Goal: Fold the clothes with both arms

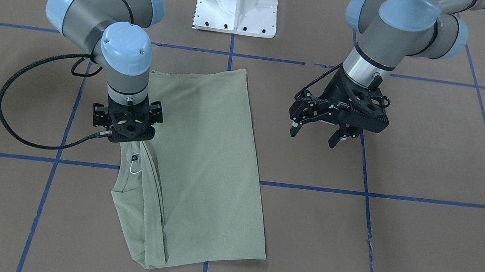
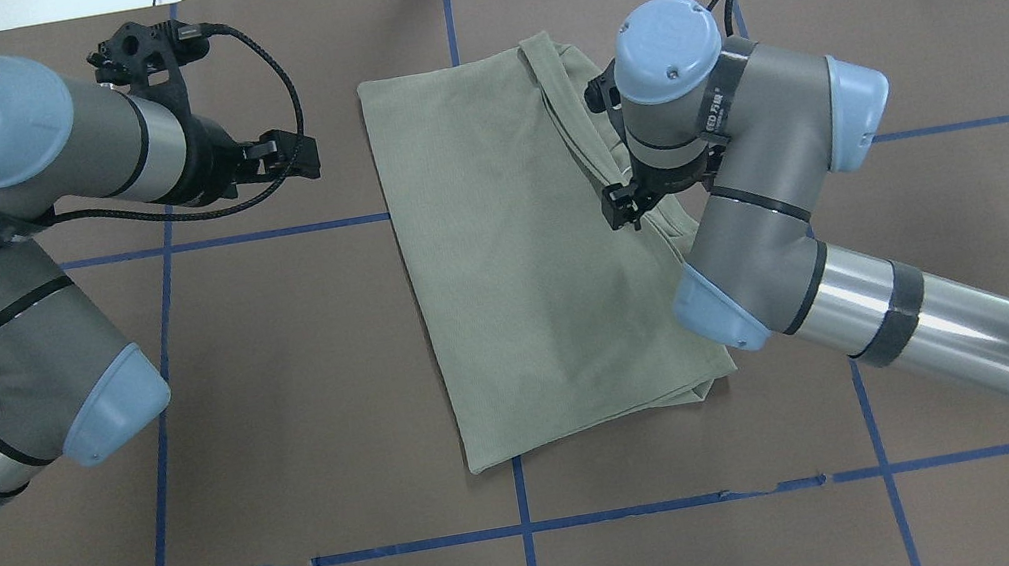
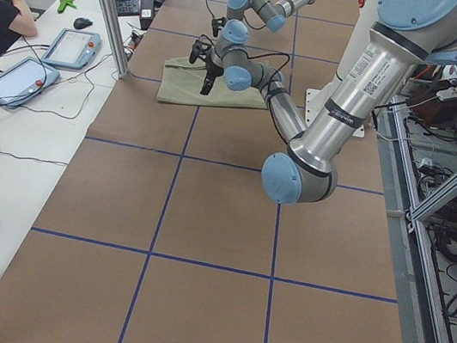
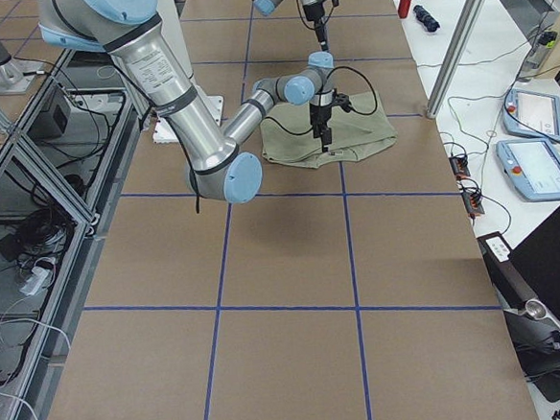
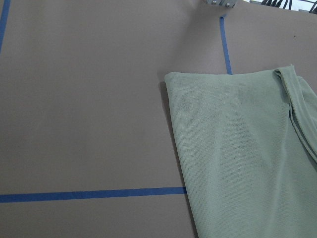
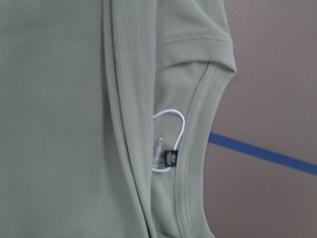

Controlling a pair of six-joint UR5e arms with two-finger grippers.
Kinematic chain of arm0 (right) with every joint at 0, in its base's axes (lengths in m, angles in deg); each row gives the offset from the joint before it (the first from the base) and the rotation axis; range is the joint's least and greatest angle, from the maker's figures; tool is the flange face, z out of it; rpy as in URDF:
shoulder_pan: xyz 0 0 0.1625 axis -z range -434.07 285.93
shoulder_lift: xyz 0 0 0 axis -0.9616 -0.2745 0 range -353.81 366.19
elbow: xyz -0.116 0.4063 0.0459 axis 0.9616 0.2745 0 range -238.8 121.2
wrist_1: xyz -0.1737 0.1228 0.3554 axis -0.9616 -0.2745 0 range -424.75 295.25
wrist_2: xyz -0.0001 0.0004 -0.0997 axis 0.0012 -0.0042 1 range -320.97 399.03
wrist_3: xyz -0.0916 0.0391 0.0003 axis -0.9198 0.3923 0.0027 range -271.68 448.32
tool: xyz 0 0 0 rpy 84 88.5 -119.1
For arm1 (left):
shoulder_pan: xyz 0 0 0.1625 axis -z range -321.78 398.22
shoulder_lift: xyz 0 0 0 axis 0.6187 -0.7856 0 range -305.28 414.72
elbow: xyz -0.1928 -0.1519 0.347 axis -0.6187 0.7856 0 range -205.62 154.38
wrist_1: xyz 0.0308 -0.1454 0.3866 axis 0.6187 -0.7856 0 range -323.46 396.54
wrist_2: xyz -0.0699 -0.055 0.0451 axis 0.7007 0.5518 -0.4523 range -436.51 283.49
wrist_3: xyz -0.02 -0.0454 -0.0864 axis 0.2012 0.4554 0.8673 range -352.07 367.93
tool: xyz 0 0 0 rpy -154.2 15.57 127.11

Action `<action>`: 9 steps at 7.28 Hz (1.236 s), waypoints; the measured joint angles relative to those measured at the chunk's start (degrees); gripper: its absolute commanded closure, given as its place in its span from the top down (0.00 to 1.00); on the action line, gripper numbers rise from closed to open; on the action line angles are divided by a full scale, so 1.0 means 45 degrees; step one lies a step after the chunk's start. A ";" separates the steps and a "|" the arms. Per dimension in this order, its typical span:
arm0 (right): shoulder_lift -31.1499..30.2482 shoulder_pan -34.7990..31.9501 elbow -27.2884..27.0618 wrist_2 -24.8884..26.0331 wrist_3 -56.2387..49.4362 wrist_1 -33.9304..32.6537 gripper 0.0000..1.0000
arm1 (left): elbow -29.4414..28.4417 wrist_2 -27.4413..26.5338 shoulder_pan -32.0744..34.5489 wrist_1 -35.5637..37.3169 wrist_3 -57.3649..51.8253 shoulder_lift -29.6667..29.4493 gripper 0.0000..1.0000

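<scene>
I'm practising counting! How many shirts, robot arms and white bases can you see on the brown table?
shirt: 1
arms: 2 (left arm, right arm)
white base: 1
total: 4
</scene>
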 measured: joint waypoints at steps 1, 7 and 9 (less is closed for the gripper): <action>0.0516 -0.0058 0.1116 0.0046 -0.0151 0.0826 1.00 | 0.0061 -0.0013 -0.0001 -0.0002 0.0009 -0.0008 1.00; 0.1809 -0.0566 0.4470 0.0076 -0.0824 0.2807 1.00 | 0.0276 -0.0017 0.0000 -0.0003 0.0028 -0.0008 1.00; 0.1755 -0.1029 0.4696 0.0021 -0.1382 0.2811 1.00 | 0.0298 -0.0005 0.0000 0.0001 0.0051 -0.0040 1.00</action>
